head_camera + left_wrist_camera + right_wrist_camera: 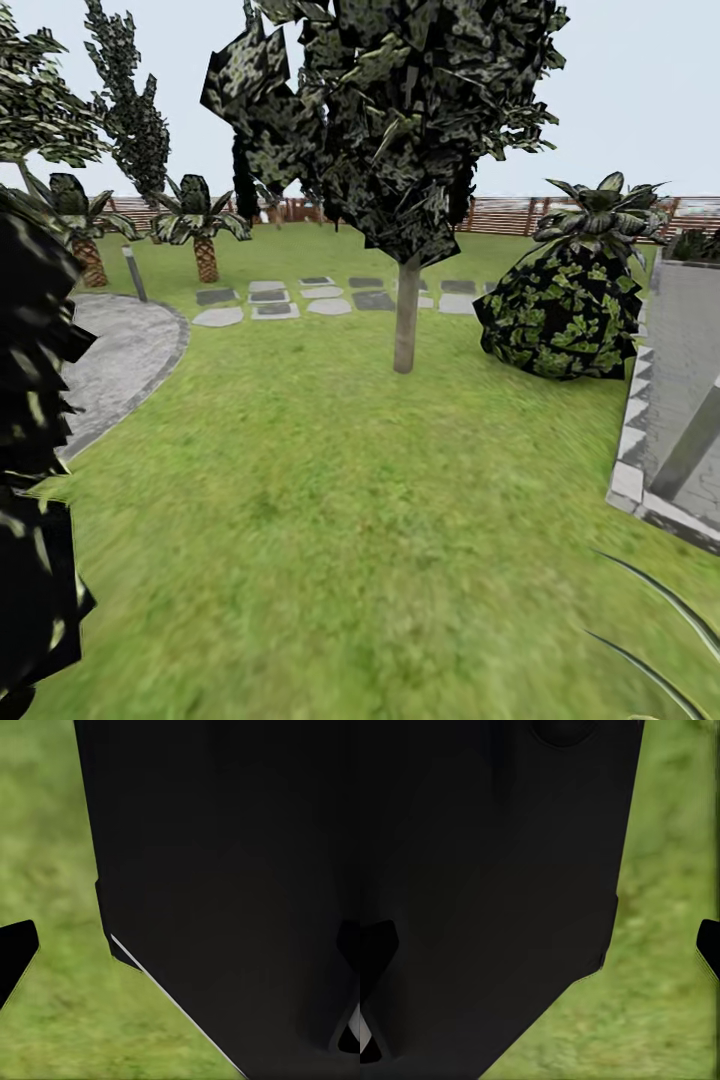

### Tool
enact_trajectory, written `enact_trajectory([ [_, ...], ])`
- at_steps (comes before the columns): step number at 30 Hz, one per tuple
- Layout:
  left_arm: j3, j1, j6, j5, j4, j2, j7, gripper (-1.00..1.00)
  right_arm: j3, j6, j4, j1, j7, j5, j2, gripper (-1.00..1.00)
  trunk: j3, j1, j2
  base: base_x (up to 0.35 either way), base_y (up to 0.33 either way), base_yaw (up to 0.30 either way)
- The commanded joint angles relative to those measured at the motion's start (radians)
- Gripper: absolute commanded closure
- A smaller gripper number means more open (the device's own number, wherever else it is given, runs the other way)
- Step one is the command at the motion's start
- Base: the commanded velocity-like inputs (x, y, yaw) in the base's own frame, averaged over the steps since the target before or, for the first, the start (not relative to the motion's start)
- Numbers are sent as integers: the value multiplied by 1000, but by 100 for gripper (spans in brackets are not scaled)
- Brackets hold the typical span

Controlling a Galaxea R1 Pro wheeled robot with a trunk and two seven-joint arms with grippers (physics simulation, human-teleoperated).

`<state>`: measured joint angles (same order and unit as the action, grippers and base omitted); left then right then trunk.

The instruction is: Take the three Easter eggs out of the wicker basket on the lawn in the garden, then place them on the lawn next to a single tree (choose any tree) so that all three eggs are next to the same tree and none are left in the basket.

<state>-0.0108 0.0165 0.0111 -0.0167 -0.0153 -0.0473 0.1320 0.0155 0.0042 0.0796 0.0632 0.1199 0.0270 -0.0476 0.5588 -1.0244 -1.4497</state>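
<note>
Each wrist camera looks down beside a big black part of the robot's body. The left gripper (184,971) has one dark fingertip (16,952) at each side, wide apart and holding nothing. The right gripper (544,956) looks the same, its fingertips (709,945) spread with nothing between.

Slim tree (405,320) mid-lawn (330,520); shrub (560,310) right; stepping stones (300,297) behind.

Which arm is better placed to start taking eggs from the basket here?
Neither yet: the head view shows lawn, a slim-trunked tree and a shrub. Both wrist views look down at grass beside dark robot bodywork.
</note>
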Motion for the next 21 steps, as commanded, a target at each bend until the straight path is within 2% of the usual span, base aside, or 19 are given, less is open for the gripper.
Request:
enact_trajectory([
  [1,-1,0,1,-2,-2,0,3,-100,1,0,2,1,3,2,0,-100,1,-1,0,341,0,0],
  [21,-1,0,1,-2,-2,0,2,-100,1,2,2,1,3,5,0,-100,1,-1,0,340,0,0],
])
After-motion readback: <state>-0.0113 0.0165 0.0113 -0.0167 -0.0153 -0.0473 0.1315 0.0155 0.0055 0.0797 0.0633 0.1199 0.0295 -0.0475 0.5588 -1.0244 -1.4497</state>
